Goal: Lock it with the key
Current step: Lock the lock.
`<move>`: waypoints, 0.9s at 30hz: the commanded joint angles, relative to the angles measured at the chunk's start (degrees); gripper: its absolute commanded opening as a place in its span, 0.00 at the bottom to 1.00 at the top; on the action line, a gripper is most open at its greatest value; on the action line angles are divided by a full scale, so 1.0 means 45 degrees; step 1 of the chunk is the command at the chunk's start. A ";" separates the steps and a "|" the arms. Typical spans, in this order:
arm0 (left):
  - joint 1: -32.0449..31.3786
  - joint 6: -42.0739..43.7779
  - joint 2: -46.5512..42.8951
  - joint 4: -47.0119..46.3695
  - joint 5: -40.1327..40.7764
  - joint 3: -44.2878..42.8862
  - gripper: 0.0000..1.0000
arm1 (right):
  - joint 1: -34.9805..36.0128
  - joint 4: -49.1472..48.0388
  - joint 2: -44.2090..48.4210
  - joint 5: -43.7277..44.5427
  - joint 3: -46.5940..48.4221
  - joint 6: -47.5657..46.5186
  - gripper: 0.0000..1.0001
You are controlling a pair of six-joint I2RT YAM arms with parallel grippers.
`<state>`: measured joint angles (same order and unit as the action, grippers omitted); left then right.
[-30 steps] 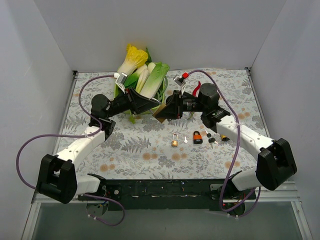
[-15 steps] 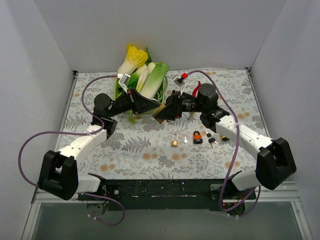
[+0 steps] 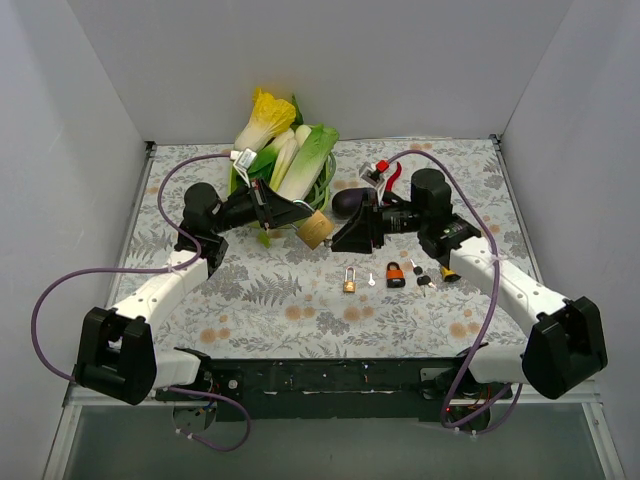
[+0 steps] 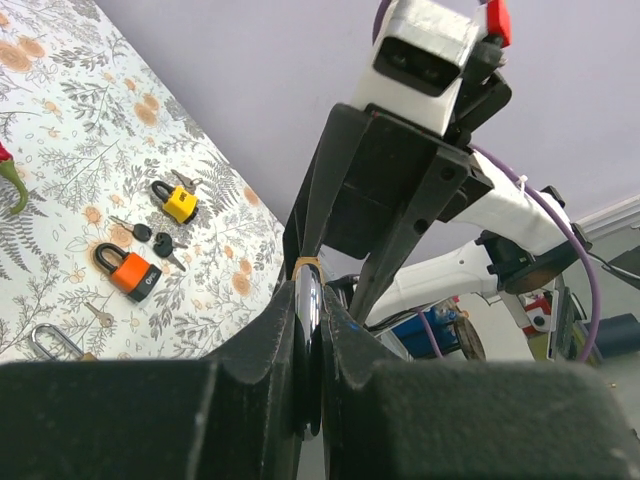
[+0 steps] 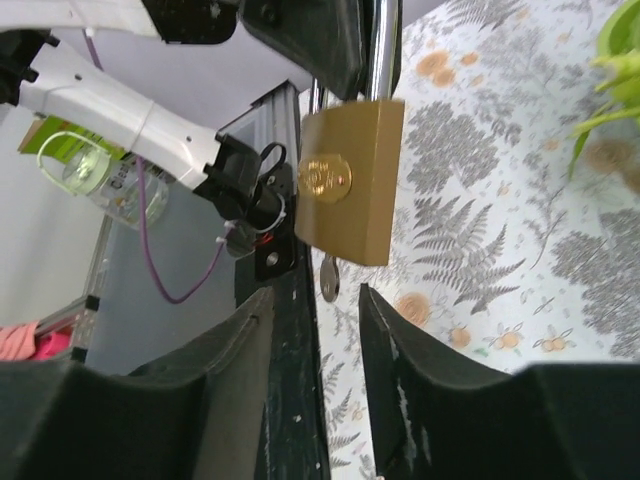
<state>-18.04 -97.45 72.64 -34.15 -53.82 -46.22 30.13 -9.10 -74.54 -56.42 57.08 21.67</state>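
Note:
My left gripper (image 3: 298, 212) is shut on the chrome shackle (image 4: 308, 325) of a large brass padlock (image 3: 315, 229) and holds it in the air above the mat. In the right wrist view the padlock (image 5: 350, 180) hangs from its shackle (image 5: 383, 45) with a silver key (image 5: 329, 277) stuck in its keyhole. My right gripper (image 3: 347, 234) is open and empty, its jaws (image 5: 315, 300) just short of the key and not touching it. It faces the left gripper in the left wrist view (image 4: 345, 255).
On the mat lie a small brass padlock (image 3: 349, 281), a loose small key (image 3: 371, 280), an orange padlock (image 3: 396, 274), black-headed keys (image 3: 424, 280) and a yellow padlock (image 3: 443, 272). A green basket of leafy vegetables (image 3: 290, 160) and an eggplant (image 3: 347, 201) stand behind.
My right gripper has opened, let go of the key and drawn back to the right, away from the padlock. The left gripper still holds the padlock in almost the same place.

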 commanded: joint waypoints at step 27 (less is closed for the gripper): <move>0.0025 -0.0591 -0.0732 -0.1083 -0.0051 0.0055 0.00 | 0.0590 -0.3211 -0.0720 -0.1446 -0.0477 0.2605 0.01</move>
<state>-18.06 -99.15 72.40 -35.59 -55.83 -45.93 32.01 -19.55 -77.95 -60.86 54.48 31.83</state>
